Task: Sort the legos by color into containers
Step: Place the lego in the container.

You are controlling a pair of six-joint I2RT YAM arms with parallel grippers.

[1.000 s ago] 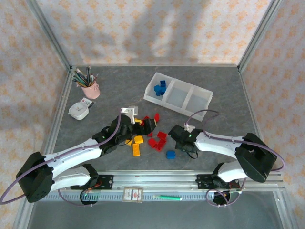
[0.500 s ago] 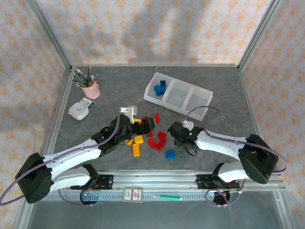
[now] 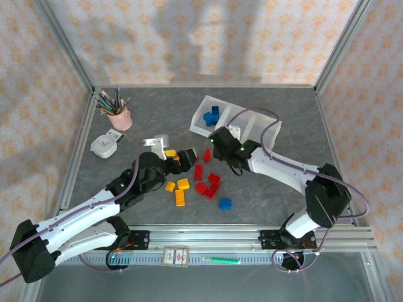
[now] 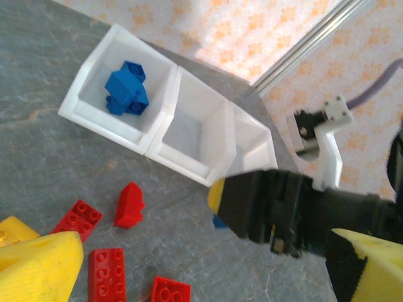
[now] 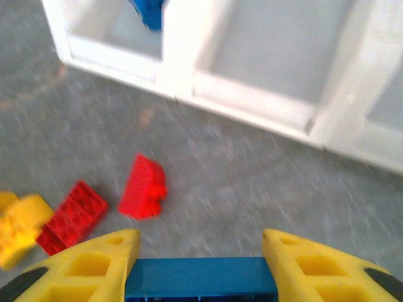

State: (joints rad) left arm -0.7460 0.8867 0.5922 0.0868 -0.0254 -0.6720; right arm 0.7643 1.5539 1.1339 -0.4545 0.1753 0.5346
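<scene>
The right gripper's (image 5: 200,267) jaws pinch a blue lego (image 5: 201,282) near the white tray (image 5: 252,104), whose end compartment holds other blue legos (image 4: 126,88). The left gripper's (image 4: 204,251) jaws stand spread above red legos (image 3: 208,186) and yellow legos (image 3: 180,190) loose on the tabletop (image 3: 157,113).

My overhead camera looks steeply down from six o'clock toward twelve, set well back. Both wrist cameras ride low and close, facing one o'clock; all three share the white tray (image 4: 165,107).
</scene>
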